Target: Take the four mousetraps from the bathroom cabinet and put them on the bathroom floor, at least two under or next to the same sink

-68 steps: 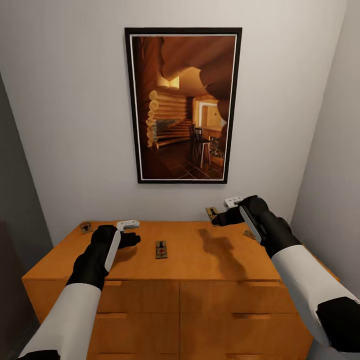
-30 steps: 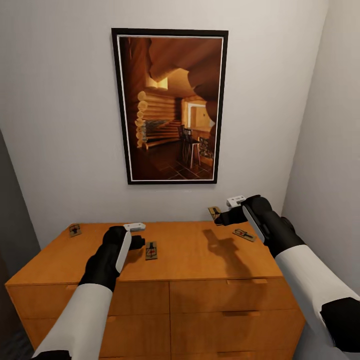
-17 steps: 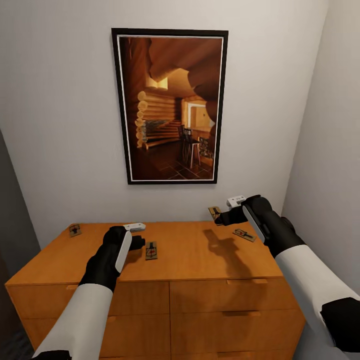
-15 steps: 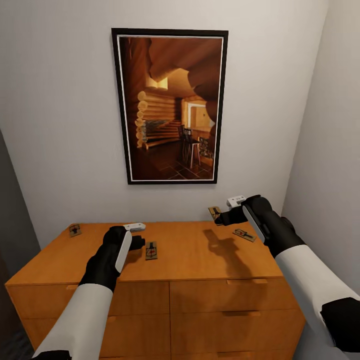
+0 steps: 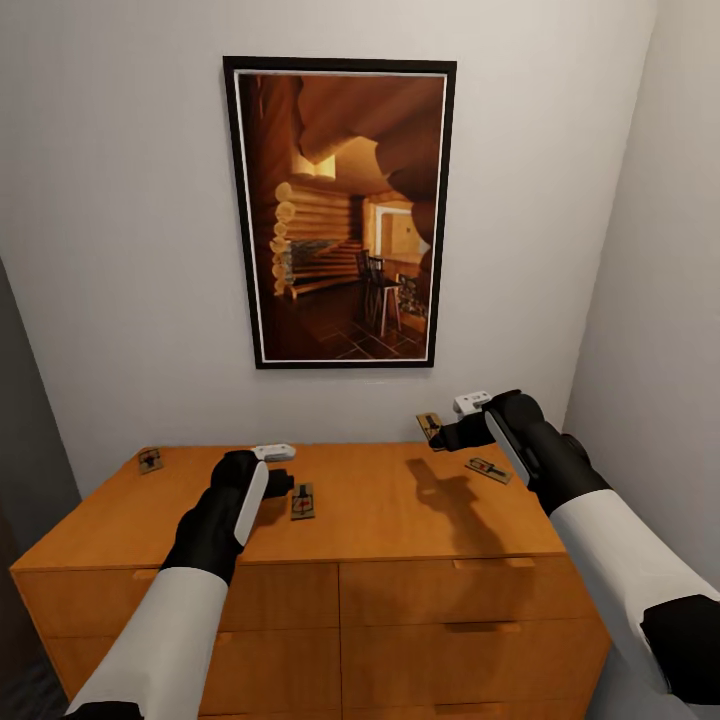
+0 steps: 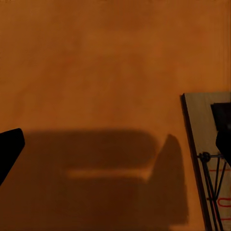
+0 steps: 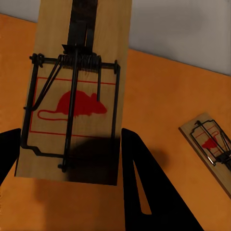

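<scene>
One mousetrap (image 5: 302, 501) lay just right of the open left tool (image 5: 281, 482), long axis pointing away; the right tool (image 5: 437, 434) clamped another mousetrap (image 7: 77, 91).

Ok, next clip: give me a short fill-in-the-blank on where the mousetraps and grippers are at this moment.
1. The right gripper holds one mousetrap lifted ____ the cabinet top.
2. Counting the held one, ____ mousetraps are visible in the head view.
3. The left gripper hovers beside the mousetrap near the ____ of the cabinet top.
4. On the wall behind the cabinet hangs a framed ____.

Missing words: above; four; middle; picture
</scene>
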You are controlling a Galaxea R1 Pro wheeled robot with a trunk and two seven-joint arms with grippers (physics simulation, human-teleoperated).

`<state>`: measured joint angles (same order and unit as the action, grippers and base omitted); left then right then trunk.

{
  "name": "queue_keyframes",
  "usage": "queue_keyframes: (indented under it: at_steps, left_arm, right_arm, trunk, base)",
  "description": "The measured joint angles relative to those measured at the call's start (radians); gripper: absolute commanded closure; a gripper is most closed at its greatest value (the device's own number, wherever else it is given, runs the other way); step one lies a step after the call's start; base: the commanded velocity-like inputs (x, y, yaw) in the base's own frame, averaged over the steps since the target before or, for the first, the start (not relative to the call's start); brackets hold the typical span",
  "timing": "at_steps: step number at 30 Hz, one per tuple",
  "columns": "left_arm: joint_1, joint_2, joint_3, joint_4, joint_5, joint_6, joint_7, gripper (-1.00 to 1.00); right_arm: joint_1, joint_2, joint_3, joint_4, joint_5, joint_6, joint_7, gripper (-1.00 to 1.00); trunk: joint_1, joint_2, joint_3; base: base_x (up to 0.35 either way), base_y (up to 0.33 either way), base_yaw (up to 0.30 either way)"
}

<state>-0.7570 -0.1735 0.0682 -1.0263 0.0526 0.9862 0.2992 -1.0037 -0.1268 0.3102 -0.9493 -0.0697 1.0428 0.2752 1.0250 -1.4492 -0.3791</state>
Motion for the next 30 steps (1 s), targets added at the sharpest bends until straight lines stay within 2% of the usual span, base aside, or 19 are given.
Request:
queue_keyframes:
  at_steps: [12,30]
  left_arm:
    - [0.000,0.000,-0.003,-0.001,0.000,0.000,-0.004,-1.00]
    - [0.000,0.000,-0.001,-0.001,0.002,-0.001,-0.005,-1.00]
  right_arm:
    - [0.000,0.001,0.000,0.001,0.000,0.000,0.000,1.00]
    - [0.000,0.001,0.000,0.001,0.000,0.000,0.000,1.00]
  trunk:
    - [0.000,0.000,0.000]
    - [0.000,0.000,0.000]
  base:
    - [0.000,-0.011,0.000]
    - [0.000,-0.182,0.000]
